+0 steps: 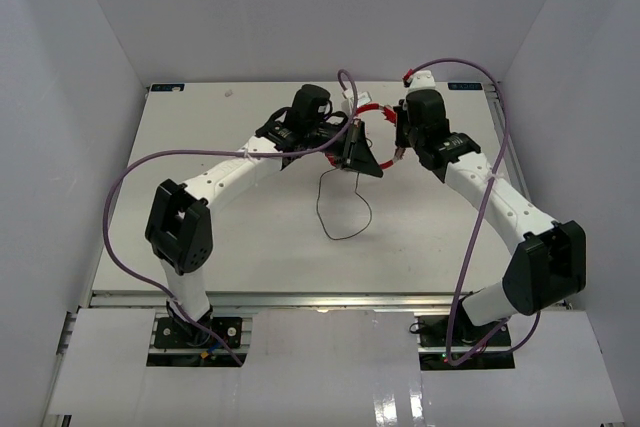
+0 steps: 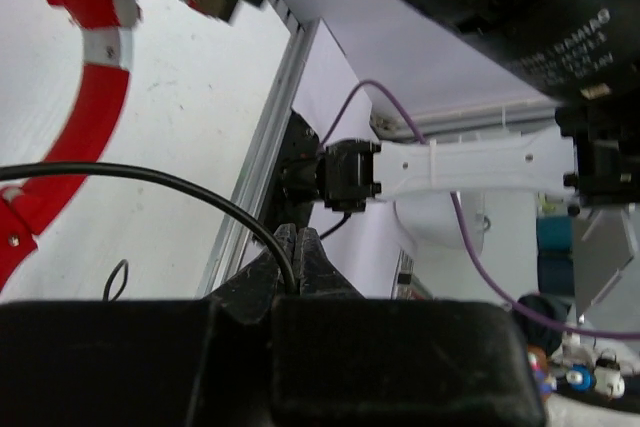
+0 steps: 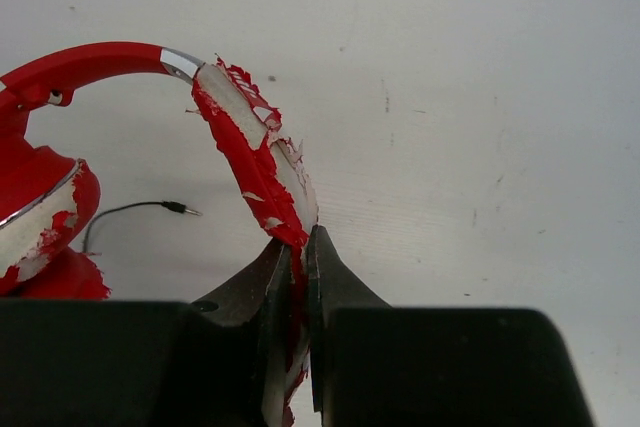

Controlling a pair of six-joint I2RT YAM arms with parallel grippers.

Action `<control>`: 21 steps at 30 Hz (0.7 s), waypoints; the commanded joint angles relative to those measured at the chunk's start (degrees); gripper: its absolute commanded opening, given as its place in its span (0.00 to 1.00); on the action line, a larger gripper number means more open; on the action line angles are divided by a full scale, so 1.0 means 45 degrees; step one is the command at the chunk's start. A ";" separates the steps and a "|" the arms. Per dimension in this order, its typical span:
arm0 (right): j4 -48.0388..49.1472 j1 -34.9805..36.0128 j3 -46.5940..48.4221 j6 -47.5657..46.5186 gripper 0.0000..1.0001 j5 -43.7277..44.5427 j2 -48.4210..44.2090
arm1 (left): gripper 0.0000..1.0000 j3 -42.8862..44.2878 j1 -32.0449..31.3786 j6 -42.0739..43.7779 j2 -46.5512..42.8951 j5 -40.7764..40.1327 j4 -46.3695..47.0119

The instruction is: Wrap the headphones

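The red headphones (image 1: 375, 110) hang over the back middle of the table, mostly hidden between the two grippers. My right gripper (image 3: 299, 247) is shut on the worn red headband (image 3: 240, 142); one earcup (image 3: 35, 212) shows at the left of the right wrist view. My left gripper (image 2: 298, 247) is shut on the thin black cable (image 2: 150, 179), which arcs off to the left past the red headband (image 2: 95, 97). In the top view the cable (image 1: 340, 217) hangs in a loop below the left gripper (image 1: 357, 152). The cable's plug (image 3: 178, 208) hangs in the air.
Purple robot cables (image 1: 130, 177) loop beside both arms. White walls stand close on three sides. The table's metal edge rail (image 2: 265, 147) and the right arm (image 2: 470, 172) show in the left wrist view.
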 commanded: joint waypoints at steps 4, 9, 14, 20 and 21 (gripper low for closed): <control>0.0220 -0.0759 0.1822 0.3655 0.08 -0.2336 0.0384 | 0.12 -0.1260 0.0123 -0.1523 -0.0926 -0.3458 0.1529; 0.0067 -0.1910 0.2494 0.4747 0.08 -0.4816 0.0403 | 0.47 -0.4115 -0.0813 0.0234 -0.3405 -0.6025 0.3596; -0.0190 -0.2663 0.3088 0.5458 0.08 -0.6537 0.0137 | 0.62 -0.7416 -0.1748 0.2601 -0.4749 -0.7540 0.7300; -0.0174 -0.3264 0.2956 0.6342 0.08 -0.8726 -0.0439 | 0.67 -1.0876 -0.2387 0.4524 -0.4383 -0.8909 1.2880; -0.0132 -0.3359 0.2872 0.6469 0.08 -0.9261 -0.0513 | 0.67 -1.1236 -0.2388 0.4620 -0.4141 -0.9256 1.3504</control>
